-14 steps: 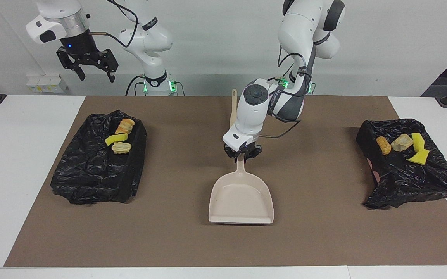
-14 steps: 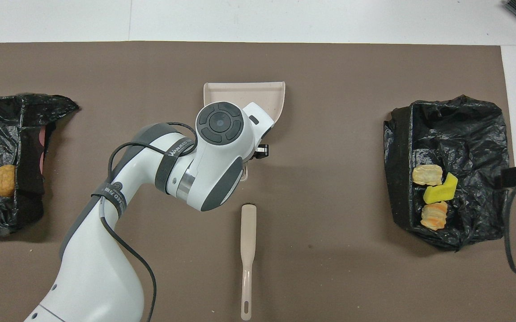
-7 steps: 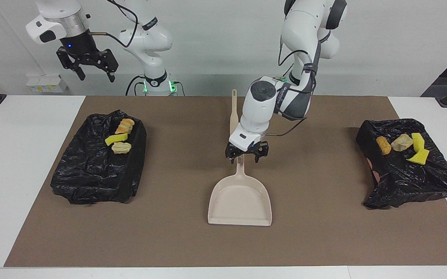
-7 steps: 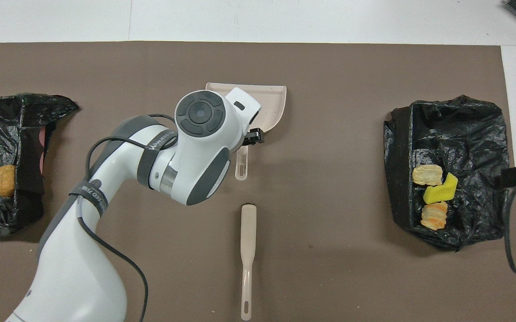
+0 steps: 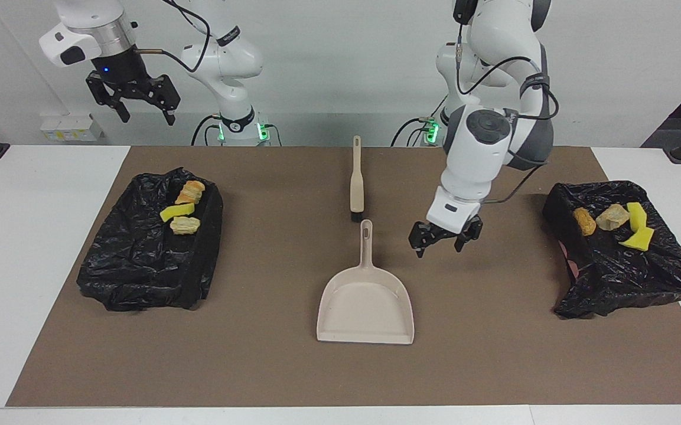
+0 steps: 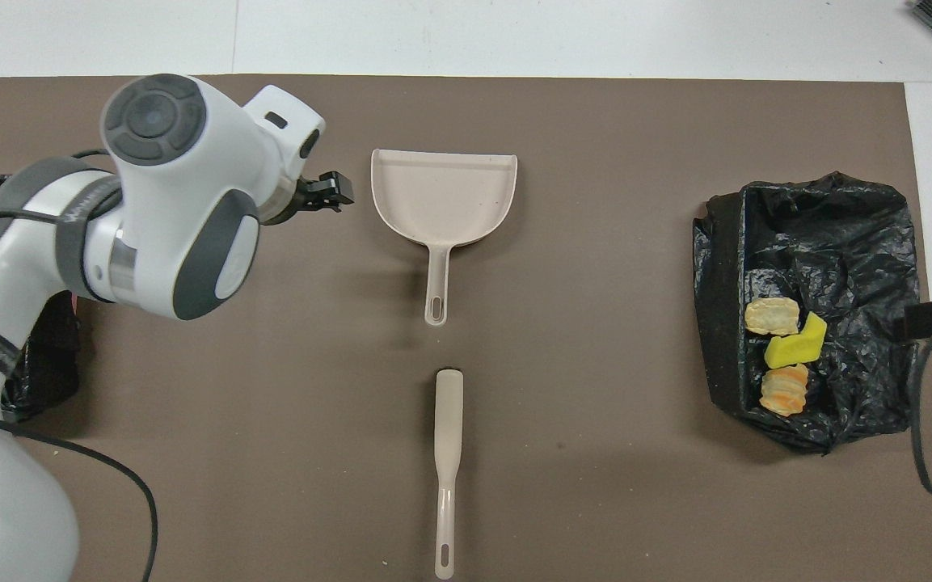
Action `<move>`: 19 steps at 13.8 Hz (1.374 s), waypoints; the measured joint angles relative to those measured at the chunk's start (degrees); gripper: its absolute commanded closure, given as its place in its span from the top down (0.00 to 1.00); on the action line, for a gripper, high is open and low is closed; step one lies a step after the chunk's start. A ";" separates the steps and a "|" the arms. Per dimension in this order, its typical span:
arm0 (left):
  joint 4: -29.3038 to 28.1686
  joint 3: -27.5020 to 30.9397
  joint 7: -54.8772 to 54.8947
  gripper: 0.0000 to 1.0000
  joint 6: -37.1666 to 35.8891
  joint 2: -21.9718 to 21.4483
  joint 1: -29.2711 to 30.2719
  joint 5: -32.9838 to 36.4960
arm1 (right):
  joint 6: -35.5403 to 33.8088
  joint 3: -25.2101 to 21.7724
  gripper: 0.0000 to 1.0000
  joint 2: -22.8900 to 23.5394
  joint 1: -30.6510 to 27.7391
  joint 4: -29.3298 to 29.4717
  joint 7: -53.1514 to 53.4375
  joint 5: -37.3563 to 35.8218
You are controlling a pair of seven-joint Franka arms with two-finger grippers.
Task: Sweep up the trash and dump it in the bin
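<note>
The beige dustpan (image 5: 365,304) (image 6: 443,194) lies flat and empty on the brown mat, its handle pointing toward the robots. The brush (image 5: 356,183) (image 6: 448,453) lies nearer to the robots, in line with that handle. My left gripper (image 5: 439,245) (image 6: 328,190) hangs open and empty over the mat, beside the dustpan handle toward the left arm's end. Three trash scraps (image 5: 182,211) (image 6: 789,347) rest in the black-lined bin (image 5: 139,265) (image 6: 845,234) at the right arm's end. Several more scraps (image 5: 612,217) sit in the other bin (image 5: 624,271). The right gripper (image 5: 133,101) waits open, raised near its base.
The brown mat (image 5: 257,354) covers most of the white table. In the overhead view the left arm hides most of the bin at its end. A black cable (image 6: 922,436) hangs over the table edge beside the bin at the right arm's end.
My left gripper opened, let go of the dustpan handle, rose and swung toward the left arm's end. The dustpan stays on the mat. The right arm has not moved.
</note>
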 measured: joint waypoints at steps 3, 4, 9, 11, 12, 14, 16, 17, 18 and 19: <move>1.43 -0.25 8.39 1.00 -4.64 -1.01 7.21 -3.00 | 0.00 0.00 1.00 0.00 0.00 0.00 0.00 0.00; 2.24 -0.29 11.39 1.00 -6.75 -1.25 9.57 -3.59 | 0.00 0.00 1.00 0.00 0.00 0.00 0.00 0.00; 4.31 -0.30 26.20 1.00 -14.56 -4.03 18.67 -6.01 | 0.00 0.00 1.00 0.00 0.00 0.00 0.00 0.00; 4.38 -0.24 30.60 1.00 -16.34 -6.55 19.63 -6.01 | 0.00 0.00 1.00 0.00 0.00 0.00 0.00 0.00; 4.38 -0.26 32.43 1.00 -17.45 -7.86 19.83 -6.00 | 0.00 0.00 1.00 0.00 0.00 0.00 0.00 0.00; 4.36 -0.19 34.55 1.00 -20.11 -9.90 20.76 -6.00 | 0.00 0.00 1.00 0.00 0.00 0.00 0.00 0.00; 4.06 -0.07 35.15 1.00 -22.17 -11.43 21.31 -5.70 | 0.00 0.00 1.00 0.00 0.00 0.00 0.00 0.00; 3.58 -0.07 35.30 1.00 -22.78 -12.46 21.39 -5.23 | 0.00 0.00 1.00 0.00 0.00 0.00 0.00 0.00; 2.77 -0.08 35.33 1.00 -23.30 -13.76 21.39 -4.91 | 0.00 0.00 1.00 0.00 0.00 0.00 0.00 0.00; 1.51 -0.12 35.35 1.00 -23.70 -15.52 21.39 -4.75 | 0.00 0.00 1.00 0.00 0.00 0.00 0.00 0.00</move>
